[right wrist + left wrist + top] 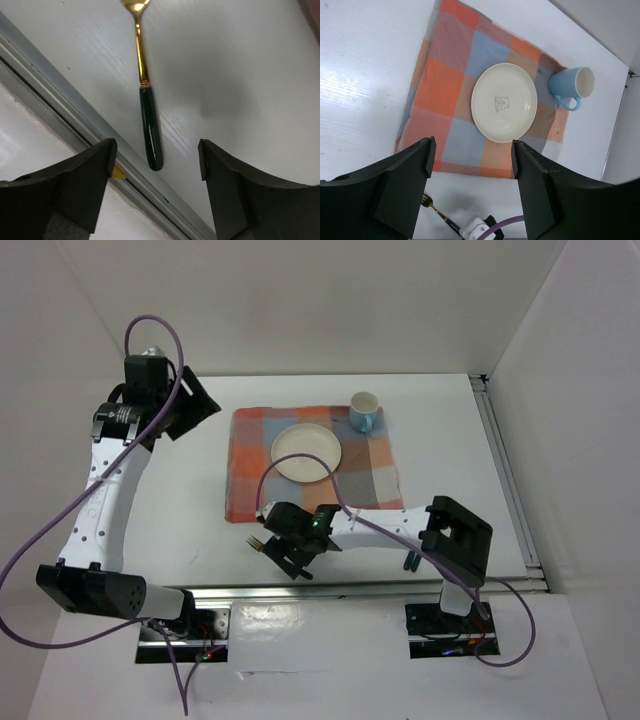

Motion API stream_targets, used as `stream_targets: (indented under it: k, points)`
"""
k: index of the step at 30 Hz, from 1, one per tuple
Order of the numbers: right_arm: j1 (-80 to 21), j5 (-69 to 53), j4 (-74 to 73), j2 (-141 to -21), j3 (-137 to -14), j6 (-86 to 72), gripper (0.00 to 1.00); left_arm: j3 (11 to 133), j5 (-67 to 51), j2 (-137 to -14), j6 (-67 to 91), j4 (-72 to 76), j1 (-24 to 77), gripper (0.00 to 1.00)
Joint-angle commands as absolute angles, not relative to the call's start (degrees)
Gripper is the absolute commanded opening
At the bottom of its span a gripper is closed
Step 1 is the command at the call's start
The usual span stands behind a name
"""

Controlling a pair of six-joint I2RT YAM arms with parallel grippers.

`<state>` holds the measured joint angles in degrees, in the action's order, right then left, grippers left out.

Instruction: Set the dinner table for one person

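The dinner table is a white top with an aluminium front rail. A checked cloth lies on it with a cream plate in the middle and a blue mug at its far right corner. A fork with a gold head and a dark green handle lies on the table near the front rail. My right gripper is open, low over the handle's end, not touching it. My left gripper is open and empty, high at the far left, looking down on the plate.
Teal utensil handles poke out from under the right arm by the front rail. The rail runs just beside the fork's handle. The right arm's purple cable arcs over the cloth's near edge.
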<state>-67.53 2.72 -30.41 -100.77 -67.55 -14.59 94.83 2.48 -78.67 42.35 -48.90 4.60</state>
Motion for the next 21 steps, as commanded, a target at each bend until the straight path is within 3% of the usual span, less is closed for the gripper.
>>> stream_targets:
  k: [1, 5, 10, 16, 21]
  points:
    - [-70.30, 1.32, -26.54, -103.44, -70.48, -12.83, 0.76, 94.13, 1.41, -78.49, 40.87, -51.59, 3.26, 0.79]
    - [-71.98, 2.45, -26.02, -106.43, -70.49, -13.97, 0.69, 94.13, 0.88, -77.44, 40.25, -52.12, 1.68, 0.79]
    - [-71.98, 5.26, -26.54, -109.94, -71.02, -16.43, 0.49, 94.65, -0.35, -76.90, 39.11, -52.65, 0.53, 0.79]
    - [-71.98, 7.82, -29.09, -110.40, -74.09, -16.44, 0.02, 98.87, -1.49, -76.38, 37.97, -54.66, 0.00, 0.78]
    - [-69.63, 8.70, -33.21, -109.25, -81.71, -18.10, 0.00, 105.19, -2.02, -76.38, 37.97, -56.95, -1.05, 0.78]
